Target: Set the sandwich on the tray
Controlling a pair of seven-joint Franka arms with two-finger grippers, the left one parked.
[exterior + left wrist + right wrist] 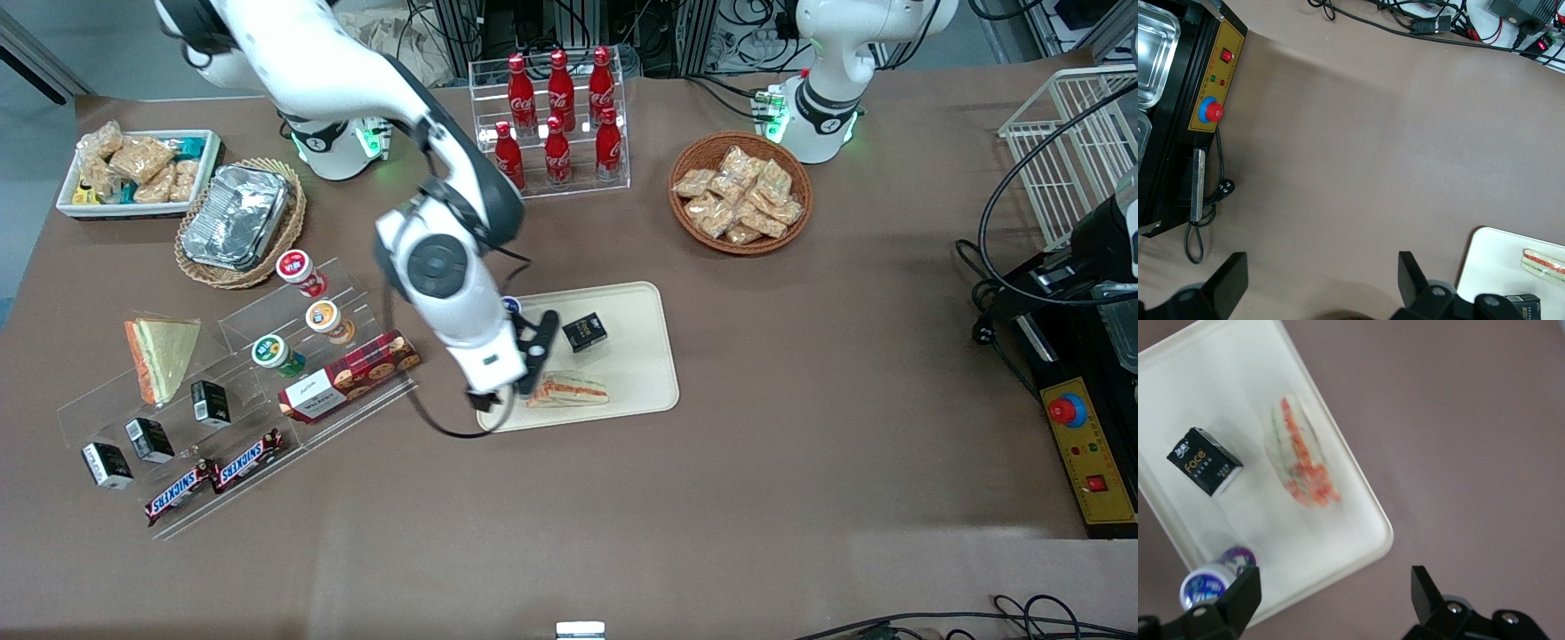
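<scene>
Claw (1331,597) open above sandwich (1300,453) on tray (1358,513)

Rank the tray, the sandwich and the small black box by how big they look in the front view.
1. tray
2. sandwich
3. black box

The hand, open, hovers well above the sandwich.

The clear-wrapped triangular wedge sandwich (569,390) lies on the large flat cream-beige rectangular plastic tray (645,378), just beside the right arm's gripper (531,356), which hangs above the tray's edge toward the working arm's end with its fingers spread apart and nothing between them. A small black carton (584,332) sits on the tray too, farther from the front camera than the sandwich and near the gripper. A small round-lidded cup (1215,580) stands on the tray directly beneath the gripper, close to the carton.
</scene>
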